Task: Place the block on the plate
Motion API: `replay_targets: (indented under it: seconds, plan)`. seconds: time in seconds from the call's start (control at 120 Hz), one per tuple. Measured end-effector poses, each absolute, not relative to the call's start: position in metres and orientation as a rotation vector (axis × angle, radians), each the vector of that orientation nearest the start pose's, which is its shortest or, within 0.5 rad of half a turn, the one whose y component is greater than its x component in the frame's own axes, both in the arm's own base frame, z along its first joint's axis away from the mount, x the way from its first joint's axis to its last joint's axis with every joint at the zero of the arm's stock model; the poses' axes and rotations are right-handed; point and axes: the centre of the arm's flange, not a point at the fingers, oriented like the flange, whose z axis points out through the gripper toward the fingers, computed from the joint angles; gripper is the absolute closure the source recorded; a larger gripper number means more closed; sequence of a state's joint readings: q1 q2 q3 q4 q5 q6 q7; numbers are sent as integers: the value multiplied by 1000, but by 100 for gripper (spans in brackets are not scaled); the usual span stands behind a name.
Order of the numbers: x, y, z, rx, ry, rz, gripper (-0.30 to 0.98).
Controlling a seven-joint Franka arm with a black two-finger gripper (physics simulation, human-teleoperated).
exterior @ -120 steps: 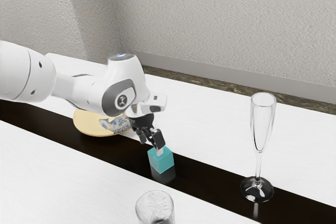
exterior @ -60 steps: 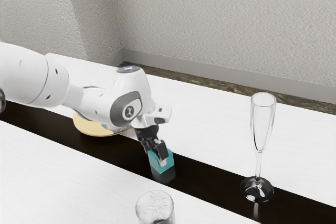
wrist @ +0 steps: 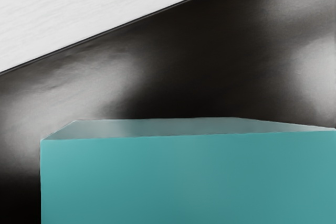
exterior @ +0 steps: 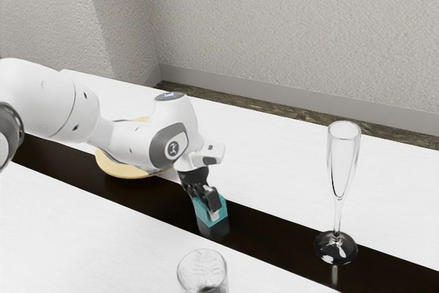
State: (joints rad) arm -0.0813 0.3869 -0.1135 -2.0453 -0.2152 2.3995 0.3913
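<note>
Your block [wrist: 189, 182] is on the glossy dark strip [exterior: 274, 230] of the table [exterior: 295, 162], with the pincer [exterior: 208, 209] right at it; you cannot tell from these views whether the pincer is spread or pinching it. The block looks stiff and probably light, a plain teal cube with flat, smooth sides, so a square hold across two opposite faces, around mid-height, should suit it. Those sides may be slippery, and a hold too near the top edge could let it tilt. Your plate [exterior: 123, 168], round, shallow and pale yellow, is toward the exterior view's left, farther back. Mind the glassware, likely fragile: the clear tumbler [exterior: 202, 270] near you, and the slender flute [exterior: 342, 162] to the right.
</note>
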Motion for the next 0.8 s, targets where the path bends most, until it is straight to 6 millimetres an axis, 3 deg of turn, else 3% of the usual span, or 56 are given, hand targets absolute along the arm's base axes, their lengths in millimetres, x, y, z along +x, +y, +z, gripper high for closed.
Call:
replay_targets:
  seconds: [0.267, 0.8]
  plan:
    - [583, -116, 250, -3264, 703, 15, 22]
    - [580, -128, 291, -3248, 771, -43, 29]
